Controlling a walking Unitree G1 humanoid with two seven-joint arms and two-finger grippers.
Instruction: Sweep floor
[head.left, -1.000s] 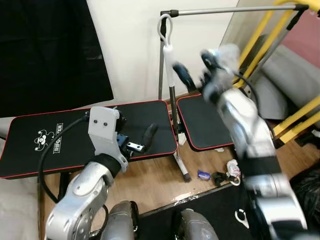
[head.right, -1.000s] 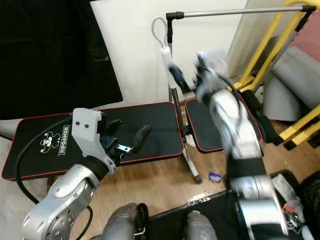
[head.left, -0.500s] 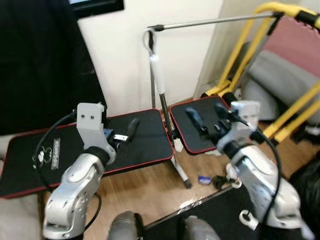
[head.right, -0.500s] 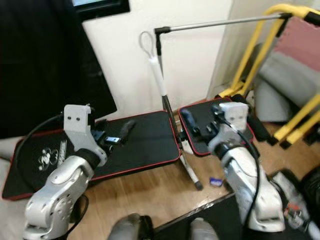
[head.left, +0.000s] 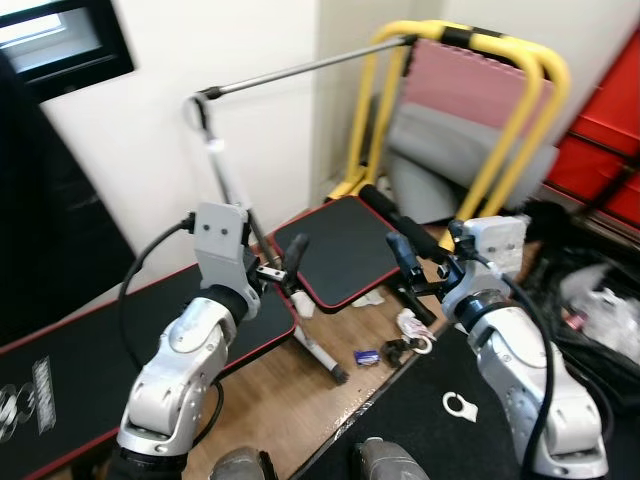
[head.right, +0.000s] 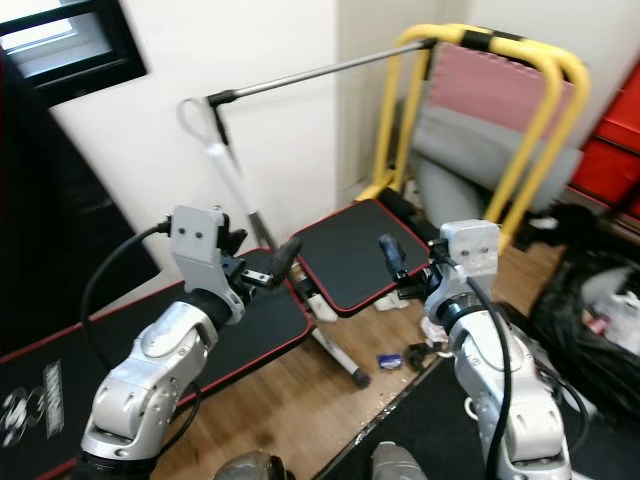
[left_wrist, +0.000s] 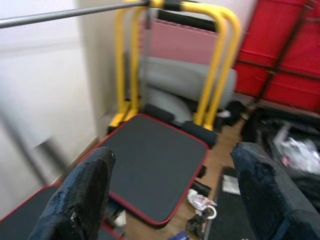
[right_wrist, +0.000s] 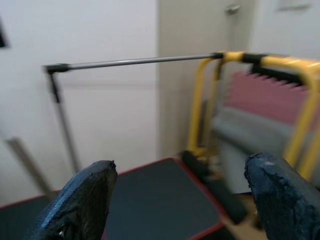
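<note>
A broom with a white looped handle (head.left: 213, 151) leans against a metal rack post, and its pole runs down to the wooden floor (head.left: 334, 372). Small litter lies on the floor: a blue wrapper (head.left: 366, 356) and a white and red scrap (head.left: 412, 325). My left gripper (head.left: 272, 268) is raised just right of the broom pole, open and empty, its fingers (left_wrist: 80, 200) wide apart. My right gripper (head.left: 428, 262) hovers over the litter, also open and empty, with fingers (right_wrist: 75, 200) spread.
Black red-edged pads (head.left: 345, 250) stand raised above the floor under the rack rail (head.left: 300, 72). A yellow frame (head.left: 480, 110) with grey and pink cushions stands behind. A red panel (head.left: 610, 130) and dark bags (head.left: 600, 310) are at right. A black mat (head.left: 440, 420) holds a white ring (head.left: 456, 405).
The camera has swung right, bringing the yellow frame and red panel into view. My right arm came down from beside the broom handle to chest height. The left arm stays raised.
</note>
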